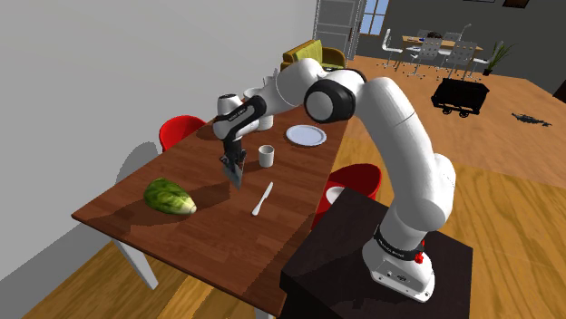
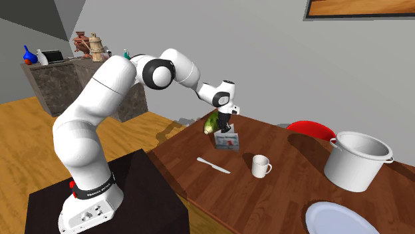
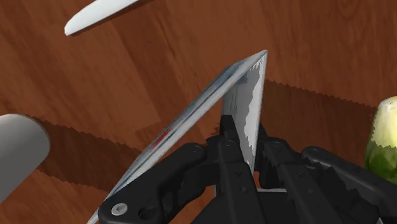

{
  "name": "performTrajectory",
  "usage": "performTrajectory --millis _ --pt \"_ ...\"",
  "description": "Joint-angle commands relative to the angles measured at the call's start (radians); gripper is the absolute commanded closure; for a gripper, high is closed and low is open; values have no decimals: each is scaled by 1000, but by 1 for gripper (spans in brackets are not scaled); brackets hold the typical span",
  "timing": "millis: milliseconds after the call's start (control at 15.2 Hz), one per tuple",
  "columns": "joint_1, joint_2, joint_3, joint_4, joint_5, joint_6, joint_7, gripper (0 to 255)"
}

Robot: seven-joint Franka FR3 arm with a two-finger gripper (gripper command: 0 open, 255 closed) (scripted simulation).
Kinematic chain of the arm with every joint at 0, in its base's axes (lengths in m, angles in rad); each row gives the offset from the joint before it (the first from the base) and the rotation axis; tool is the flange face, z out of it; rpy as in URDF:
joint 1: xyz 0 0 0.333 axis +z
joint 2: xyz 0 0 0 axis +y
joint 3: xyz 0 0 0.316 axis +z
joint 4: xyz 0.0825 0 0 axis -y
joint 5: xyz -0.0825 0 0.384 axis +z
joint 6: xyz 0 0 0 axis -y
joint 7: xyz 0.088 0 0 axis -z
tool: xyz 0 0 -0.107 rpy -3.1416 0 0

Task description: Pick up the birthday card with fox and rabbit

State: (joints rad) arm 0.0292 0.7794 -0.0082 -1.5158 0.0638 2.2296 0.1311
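The tool [image 3: 247, 145] is clamped on the card [image 3: 249, 95] over the table [image 1: 209, 227] middle; wrist view shows its edge, second exterior view its printed face.

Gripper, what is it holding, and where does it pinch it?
The gripper holds the birthday card, pinched at its top edge, with the card hanging below it.

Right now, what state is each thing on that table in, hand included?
Hand: shut on one leaf of the birthday card.
Birthday card: part-open, apparently just off the table.
Mug: upright, standing free.
Pot: upright, lidless.
Plate: flat, bare.
Knife: lying flat.
Lettuce: lying on its side.
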Motion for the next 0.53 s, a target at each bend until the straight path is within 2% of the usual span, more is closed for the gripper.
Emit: performTrajectory --millis 0,462 --pt "0 -16 0 3 -1 -19 1 255" --pt "1 -59 -2 3 -2 -62 4 255"
